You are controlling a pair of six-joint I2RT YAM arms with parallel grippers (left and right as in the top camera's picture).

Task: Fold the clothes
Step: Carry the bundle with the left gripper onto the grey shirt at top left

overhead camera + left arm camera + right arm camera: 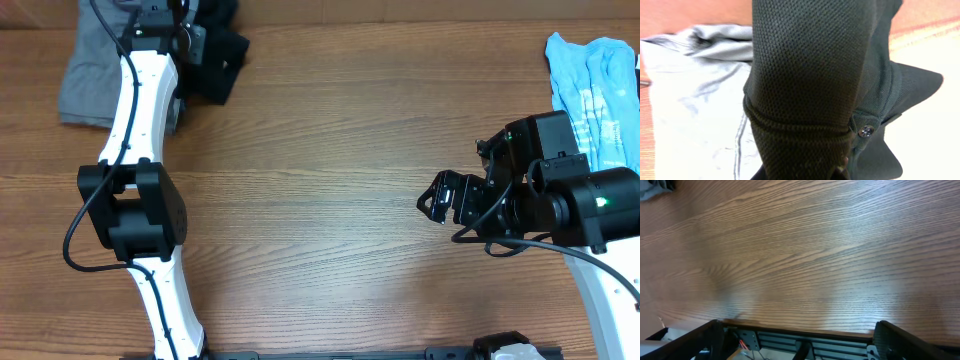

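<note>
The black shirt (222, 55) hangs bunched over the far left edge of the table, partly over the grey garment. My left gripper (195, 40) holds it up. In the left wrist view the black knit fabric (810, 75) fills the frame, with a ribbed hem and a small button, and it covers the fingers, which seem shut on it. My right gripper (440, 198) hovers over the bare table at the right. Its fingers (797, 345) are wide apart and empty.
A grey folded garment (88, 75) lies at the far left and also shows in the left wrist view (695, 110). A light blue printed shirt (600, 85) lies crumpled at the far right. The wooden table (330, 170) spreads between the arms.
</note>
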